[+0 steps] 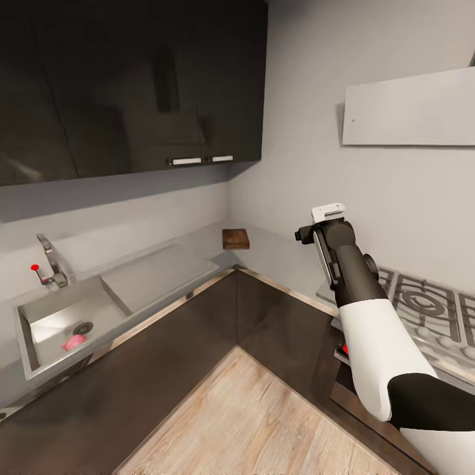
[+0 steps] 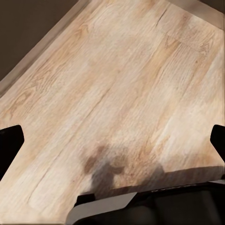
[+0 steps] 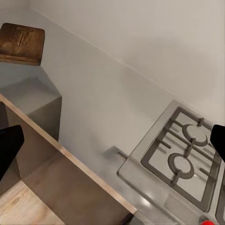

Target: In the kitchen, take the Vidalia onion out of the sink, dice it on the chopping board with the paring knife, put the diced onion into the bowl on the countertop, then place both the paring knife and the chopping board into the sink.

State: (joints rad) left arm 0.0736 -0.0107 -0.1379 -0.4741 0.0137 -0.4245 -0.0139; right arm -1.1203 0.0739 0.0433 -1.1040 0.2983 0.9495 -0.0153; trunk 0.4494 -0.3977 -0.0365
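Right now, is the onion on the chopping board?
No, the Vidalia onion lies in the sink, while the chopping board sits bare in the corner.

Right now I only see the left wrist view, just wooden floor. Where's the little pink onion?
Observer: The small round pale-pink onion lies in the rectangular grey steel sink, beside its round drain.
Operator: And the board?
Observer: The dark brown wooden chopping board sits at the glossy grey countertop's inner corner.
Operator: Is my right pincer holding something?
Observer: No, the right pincer is open, nothing between its black fingertips.
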